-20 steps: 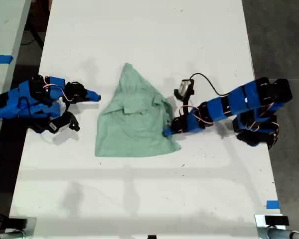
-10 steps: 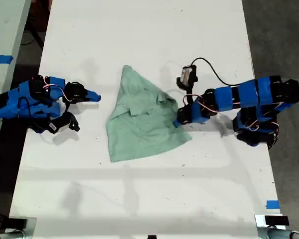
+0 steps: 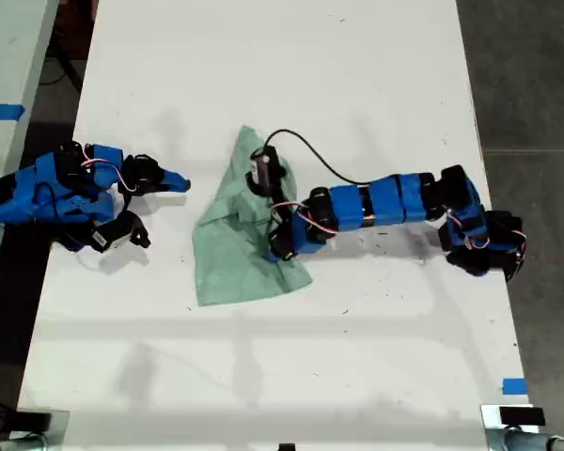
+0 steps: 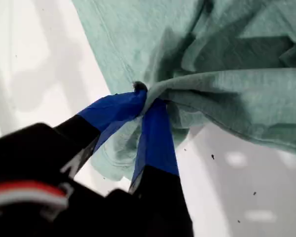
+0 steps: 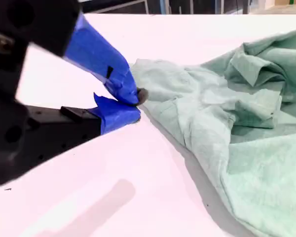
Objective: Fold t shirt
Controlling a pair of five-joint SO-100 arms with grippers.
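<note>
The pale mint-green t shirt (image 3: 227, 258) lies crumpled on the white table (image 3: 357, 85), slightly toward the exterior view's left of centre. My first gripper (image 3: 280, 246) reaches over it from the exterior view's right and is shut on a bunched fold of its cloth; in the first wrist view, my first gripper (image 4: 145, 96) pinches the t shirt (image 4: 237, 98) between its blue fingers. My second gripper (image 3: 180, 183) rests at the exterior view's left, a short way from the shirt. Its own view shows my second gripper (image 5: 135, 106) shut on nothing beside the t shirt (image 5: 227, 123).
A black cable (image 3: 320, 162) loops from the first arm's wrist camera above the shirt. A blue tape mark (image 3: 513, 386) sits near the table's corner at the exterior view's lower right. Another table with blue tape (image 3: 0, 111) stands at the exterior view's left edge.
My first gripper has carried the shirt's edge from the exterior view's right toward its left, laying that side over the rest. The shirt now looks narrower. The second arm has not moved.
</note>
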